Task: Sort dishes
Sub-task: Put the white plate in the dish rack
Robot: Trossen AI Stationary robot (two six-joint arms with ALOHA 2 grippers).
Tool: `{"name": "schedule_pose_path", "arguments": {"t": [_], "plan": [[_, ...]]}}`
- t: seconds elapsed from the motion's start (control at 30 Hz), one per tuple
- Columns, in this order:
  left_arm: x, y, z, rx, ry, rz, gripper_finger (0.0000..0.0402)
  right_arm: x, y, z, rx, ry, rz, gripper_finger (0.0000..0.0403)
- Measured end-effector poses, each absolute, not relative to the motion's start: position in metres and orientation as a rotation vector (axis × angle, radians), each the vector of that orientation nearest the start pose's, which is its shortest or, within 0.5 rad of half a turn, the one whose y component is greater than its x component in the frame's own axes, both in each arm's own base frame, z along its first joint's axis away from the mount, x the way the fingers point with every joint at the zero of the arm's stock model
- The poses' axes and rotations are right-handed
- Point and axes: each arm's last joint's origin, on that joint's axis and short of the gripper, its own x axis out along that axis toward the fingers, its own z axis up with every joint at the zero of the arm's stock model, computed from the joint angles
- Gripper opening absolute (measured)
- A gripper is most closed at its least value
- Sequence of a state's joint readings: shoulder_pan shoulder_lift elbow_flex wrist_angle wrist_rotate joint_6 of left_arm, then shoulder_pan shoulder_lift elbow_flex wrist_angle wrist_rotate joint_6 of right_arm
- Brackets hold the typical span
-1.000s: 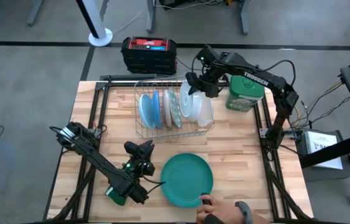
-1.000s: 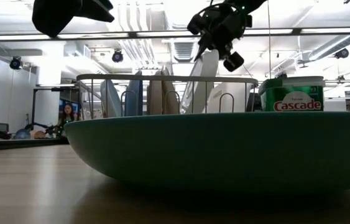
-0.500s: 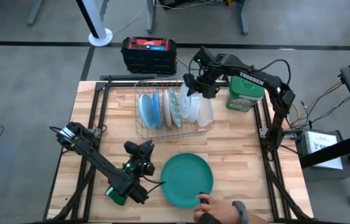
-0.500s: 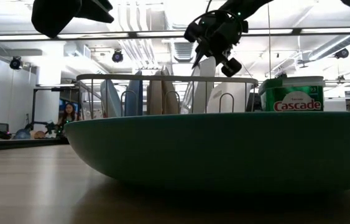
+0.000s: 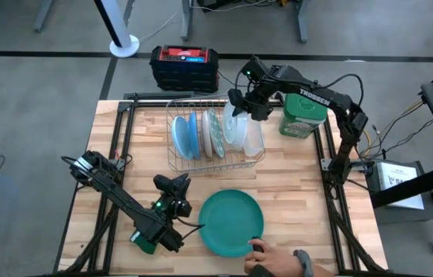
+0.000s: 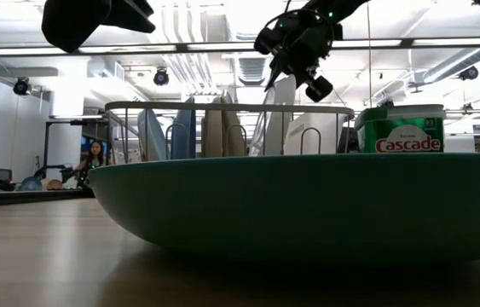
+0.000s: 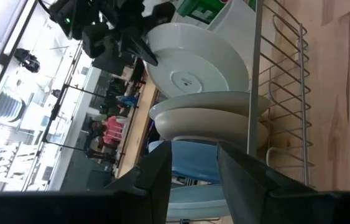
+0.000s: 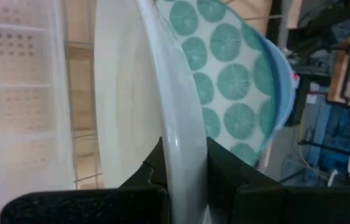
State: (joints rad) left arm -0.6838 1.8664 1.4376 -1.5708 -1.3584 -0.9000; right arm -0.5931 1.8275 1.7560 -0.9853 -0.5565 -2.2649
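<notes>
White ceramic sat between my right gripper [image 8: 184,165] fingers: the jaws were pinched on the top rim of the white plate [image 5: 235,131], which stood on edge in the wire dish rack [image 5: 256,158] at the far middle of the table [image 5: 308,192]; I judged the step in hand to be seating this plate in its slot, or lifting it out, and the frames alone did not settle which; the low view showed the plate leaning slightly under the gripper, its lower edge inside the rack; beside it stood a teal-patterned plate [image 8: 224,81], then the light blue plates [image 5: 185,137], all upright in the rack; a translucent caddy [image 5: 255,138] flanked the white plate on the other side

The left gripper [image 5: 171,201] waited well above the near part of the table, jaws part open and holding nothing that I could see, facing the rack; the large teal plate [image 5: 231,223] lay flat at the near edge, and a person's hand [image 5: 262,252] touched its near rim

Next move, as I judged it: keep the rim grip square and move the plate straight along its slot, clear of the patterned neighbour and the rack wires; the teal plate was not to be approached until the hand was clear
</notes>
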Motion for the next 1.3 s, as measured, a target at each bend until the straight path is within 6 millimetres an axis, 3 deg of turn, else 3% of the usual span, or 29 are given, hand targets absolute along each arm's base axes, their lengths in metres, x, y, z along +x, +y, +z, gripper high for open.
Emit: {"name": "schedule_pose_path", "arguments": {"t": [0.23, 1.3], "plan": [[0.261, -0.176, 0.242, 0.916, 0.691, 0.764, 0.0116, 0.320, -0.199, 0.320, -1.481, 0.515, 0.874, 0.0038], [0.261, -0.176, 0.242, 0.916, 0.689, 0.764, 0.0116, 0.327, -0.201, 0.298, -1.414, 0.516, 0.927, 0.0038]]}}
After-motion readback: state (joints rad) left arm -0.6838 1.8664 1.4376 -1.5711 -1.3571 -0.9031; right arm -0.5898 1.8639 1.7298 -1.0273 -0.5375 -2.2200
